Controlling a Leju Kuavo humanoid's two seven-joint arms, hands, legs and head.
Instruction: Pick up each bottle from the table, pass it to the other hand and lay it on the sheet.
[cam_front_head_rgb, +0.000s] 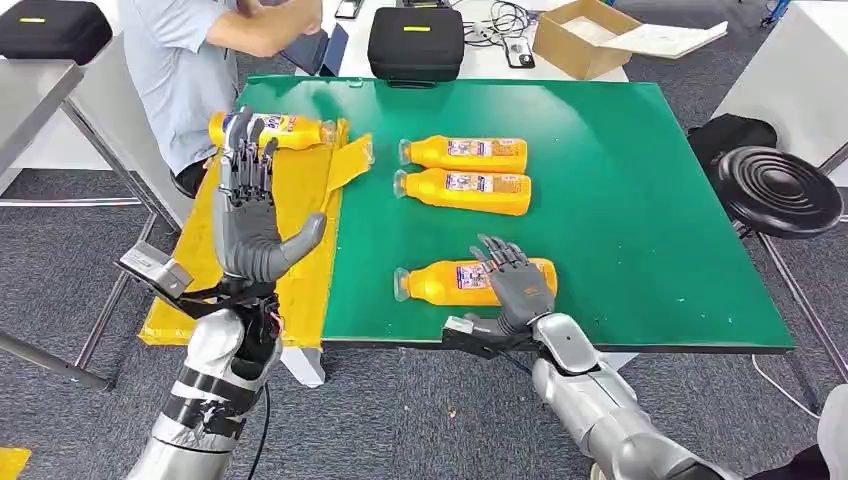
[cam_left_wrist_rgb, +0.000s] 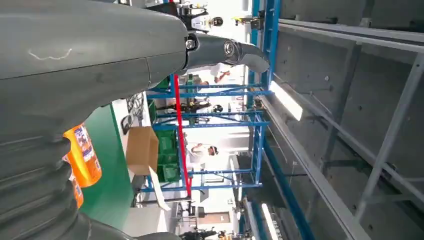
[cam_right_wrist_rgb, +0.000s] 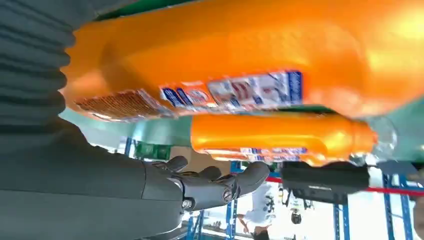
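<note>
My right hand (cam_front_head_rgb: 515, 283) was moving, spread, above the nearest bottle (cam_front_head_rgb: 450, 282) — not gripping it; left hand (cam_front_head_rgb: 250, 215) was raised, fingers apart, holding nothing.

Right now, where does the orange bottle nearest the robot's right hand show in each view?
Head view: the nearest bottle lies on the green table, low centre, the right robot hand over its base end.
Left wrist view: I cannot tell whether it is in this picture.
Right wrist view: it spans the upper part, close up.
Shared landmark: the cardboard box.
</note>
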